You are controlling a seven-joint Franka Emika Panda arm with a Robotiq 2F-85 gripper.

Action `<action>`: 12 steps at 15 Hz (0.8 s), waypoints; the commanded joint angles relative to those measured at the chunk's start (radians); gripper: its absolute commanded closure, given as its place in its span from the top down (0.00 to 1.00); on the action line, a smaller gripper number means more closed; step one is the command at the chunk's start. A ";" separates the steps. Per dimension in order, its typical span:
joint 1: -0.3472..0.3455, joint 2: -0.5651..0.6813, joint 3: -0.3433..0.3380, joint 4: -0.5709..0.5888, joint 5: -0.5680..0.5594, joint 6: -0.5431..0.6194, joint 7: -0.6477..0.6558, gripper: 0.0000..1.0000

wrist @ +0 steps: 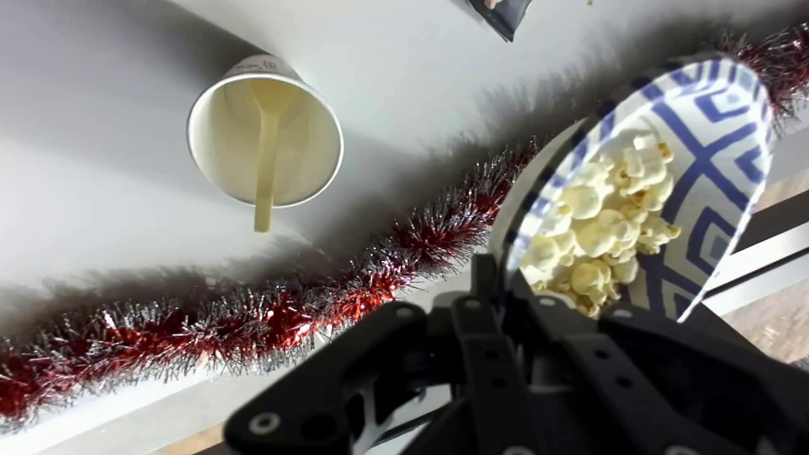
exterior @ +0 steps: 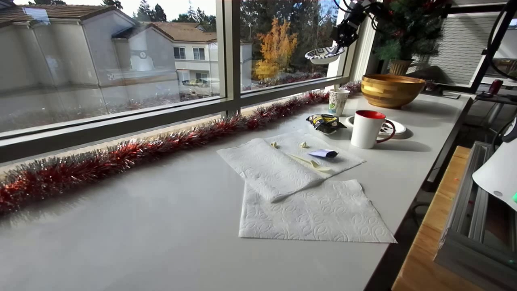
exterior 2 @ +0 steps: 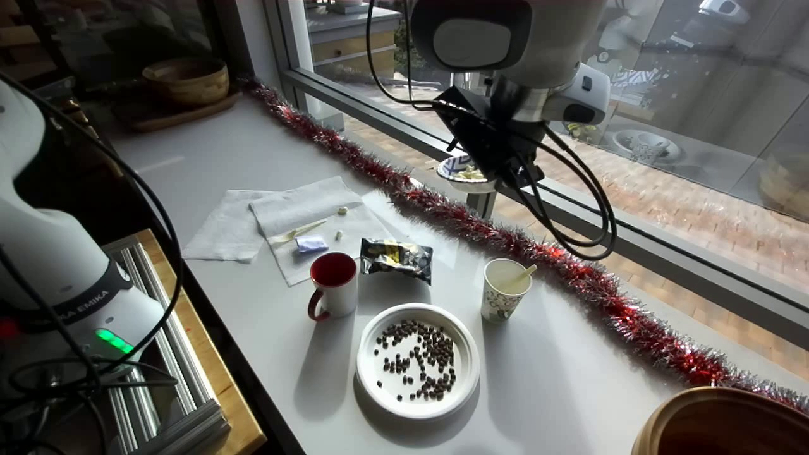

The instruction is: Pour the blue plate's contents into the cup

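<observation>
Tightly closed, the claw grips the shallow blue plate of lumpy popcorn aloft by its curved rim; open air parts it from the smooth, cylindrical mug on the tabletop.

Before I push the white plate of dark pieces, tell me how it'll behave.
The white plate will probably slide rather than tip, being wide and low. Its dark pieces may roll if jolted, lying scattered. The raised rim likely keeps most in.
</observation>
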 commanded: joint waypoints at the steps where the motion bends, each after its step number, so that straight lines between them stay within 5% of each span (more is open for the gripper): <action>1: -0.001 0.033 -0.043 0.032 -0.136 0.078 0.079 0.03; 7: -0.026 0.085 -0.063 0.066 -0.264 0.085 0.113 0.03; 12: -0.044 0.072 -0.039 0.042 -0.242 0.080 0.096 0.04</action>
